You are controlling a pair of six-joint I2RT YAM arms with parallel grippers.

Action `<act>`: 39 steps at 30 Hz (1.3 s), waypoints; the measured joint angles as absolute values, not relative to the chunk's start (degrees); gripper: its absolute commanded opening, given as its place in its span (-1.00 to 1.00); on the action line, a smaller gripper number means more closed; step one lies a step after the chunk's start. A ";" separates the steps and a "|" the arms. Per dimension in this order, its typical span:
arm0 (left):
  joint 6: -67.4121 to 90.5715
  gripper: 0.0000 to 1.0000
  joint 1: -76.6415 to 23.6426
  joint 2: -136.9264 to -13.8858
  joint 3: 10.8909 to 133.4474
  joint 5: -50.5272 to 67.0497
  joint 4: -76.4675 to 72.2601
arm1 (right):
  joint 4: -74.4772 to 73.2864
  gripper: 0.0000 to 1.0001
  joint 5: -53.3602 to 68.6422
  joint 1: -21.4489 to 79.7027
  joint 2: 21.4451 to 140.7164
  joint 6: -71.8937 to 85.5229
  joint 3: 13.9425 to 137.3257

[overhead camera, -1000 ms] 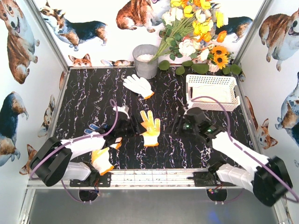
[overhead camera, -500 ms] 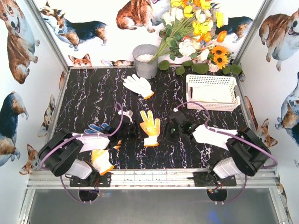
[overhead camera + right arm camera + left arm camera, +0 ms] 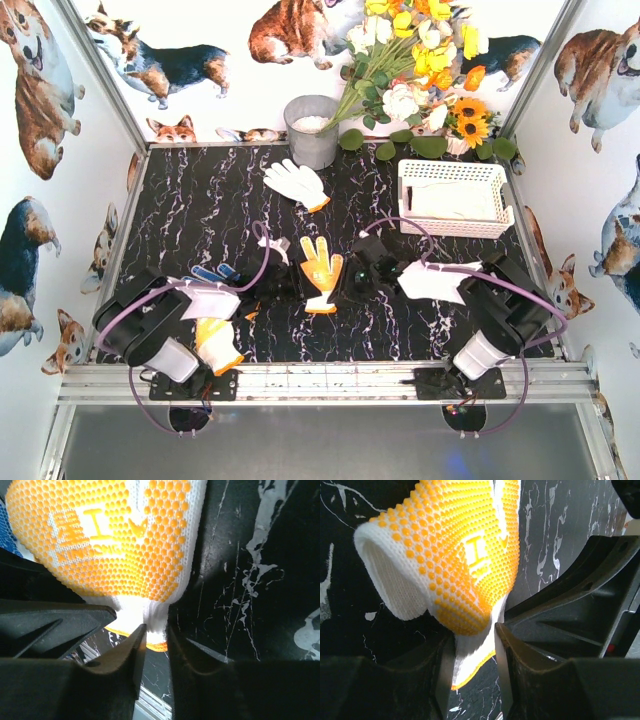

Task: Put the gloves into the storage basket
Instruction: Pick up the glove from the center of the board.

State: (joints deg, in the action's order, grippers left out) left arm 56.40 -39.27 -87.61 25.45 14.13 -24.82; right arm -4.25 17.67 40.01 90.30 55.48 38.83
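Note:
A yellow-palmed glove (image 3: 320, 268) lies palm up at the table's middle. My left gripper (image 3: 296, 290) comes from the left and my right gripper (image 3: 346, 290) from the right, both at its cuff. In the left wrist view the gripper (image 3: 474, 635) is shut on the white cuff of the glove (image 3: 450, 555). In the right wrist view the gripper (image 3: 156, 630) pinches the same cuff of the glove (image 3: 110, 540). A white glove with an orange cuff (image 3: 297, 183) lies farther back. A blue-palmed glove (image 3: 213, 272) and another yellow one (image 3: 218, 343) lie near the left arm. The white storage basket (image 3: 455, 172) stands at the back right.
A grey metal bucket (image 3: 312, 130) stands at the back centre, beside a bunch of flowers (image 3: 420, 60). The enclosure walls close in the table on three sides. Purple cables loop over both arms.
My right arm has swung left and its gripper has closed in on the glove's cuff. The left arm has drawn back a little and the glove has hardly moved.

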 measured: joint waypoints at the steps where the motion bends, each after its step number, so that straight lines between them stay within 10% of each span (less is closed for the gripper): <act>1: 56.53 -0.55 -39.31 -87.79 25.45 14.17 -24.93 | -3.97 -0.72 17.85 40.10 90.61 55.46 38.89; 3: 56.69 -0.71 -39.46 -87.92 25.19 14.33 -25.02 | -3.62 -0.99 18.13 40.16 91.15 55.53 38.89; 21: 53.10 -0.95 -39.66 -63.96 40.40 14.37 -0.08 | -14.33 -1.00 17.80 40.18 67.09 54.59 48.40; 39: 37.15 -0.91 -32.40 -80.55 62.39 18.63 4.12 | -18.13 -1.00 7.66 35.35 70.67 41.39 61.58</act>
State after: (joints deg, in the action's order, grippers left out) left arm 37.15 -32.40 -80.55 62.39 18.63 4.12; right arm -18.13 7.66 35.35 70.67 41.39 61.58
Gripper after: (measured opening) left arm 0.046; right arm 0.022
